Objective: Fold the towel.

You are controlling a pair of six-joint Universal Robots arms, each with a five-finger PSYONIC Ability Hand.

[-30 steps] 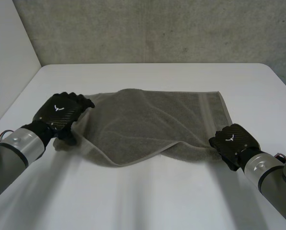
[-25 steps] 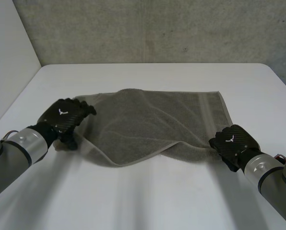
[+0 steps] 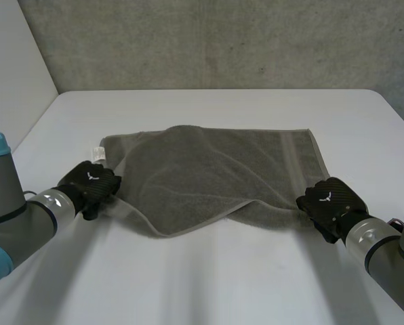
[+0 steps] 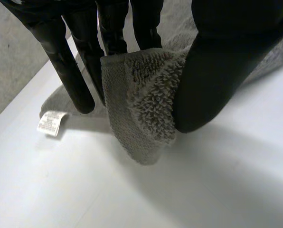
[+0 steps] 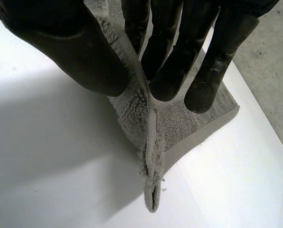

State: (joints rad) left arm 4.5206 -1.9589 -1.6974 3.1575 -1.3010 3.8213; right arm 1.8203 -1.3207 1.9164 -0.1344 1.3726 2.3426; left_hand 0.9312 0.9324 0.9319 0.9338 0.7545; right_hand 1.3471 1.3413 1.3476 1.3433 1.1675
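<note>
A grey towel (image 3: pixel 215 172) lies partly folded on the white table (image 3: pixel 209 284), its near edge doubled over towards the middle. My left hand (image 3: pixel 90 184) is at the towel's near left corner. In the left wrist view the thumb (image 4: pixel 217 71) and fingers (image 4: pixel 80 71) pinch that corner (image 4: pixel 141 104). My right hand (image 3: pixel 329 200) holds the near right corner. There the thumb (image 5: pixel 70 47) and fingers (image 5: pixel 174 57) pinch the towel's edge (image 5: pixel 148 142). A white label (image 3: pixel 97 153) shows at the far left corner, and the same label (image 4: pixel 50 122) lies on the table beyond the left fingertips.
A grey concrete wall (image 3: pixel 222 40) stands behind the table's far edge. A white side panel (image 3: pixel 12 81) rises at the left. Bare tabletop stretches in front of the towel and beyond it.
My left hand has come down and back towards the near left, closing on the towel's near left corner and baring the far left corner with its label. The right hand has stayed put.
</note>
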